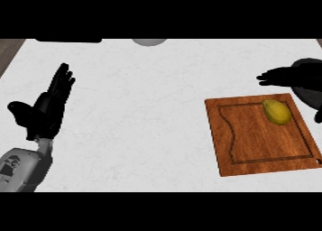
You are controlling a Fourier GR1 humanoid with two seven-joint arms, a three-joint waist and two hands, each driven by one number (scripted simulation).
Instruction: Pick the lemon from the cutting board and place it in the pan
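A yellow-green lemon (pixel 276 111) lies on the far right part of the brown wooden cutting board (pixel 256 144), which sits at the counter's right. My right hand (pixel 293 76) hovers just beyond the board's far right corner, fingers stretched out to the left, open and holding nothing. It is above and behind the lemon, not touching it. A black pan (pixel 318 100) shows partly at the right edge, beside the board and partly hidden by that hand. My left hand (pixel 48 106) rests open at the left, fingers up, far from the board.
A dark flat object (pixel 68 40) and a grey round object (pixel 150 42) sit at the counter's far edge. The white counter (pixel 136 126) spreads between the left hand and the board. A brown wooden strip (pixel 3 54) borders the counter's left.
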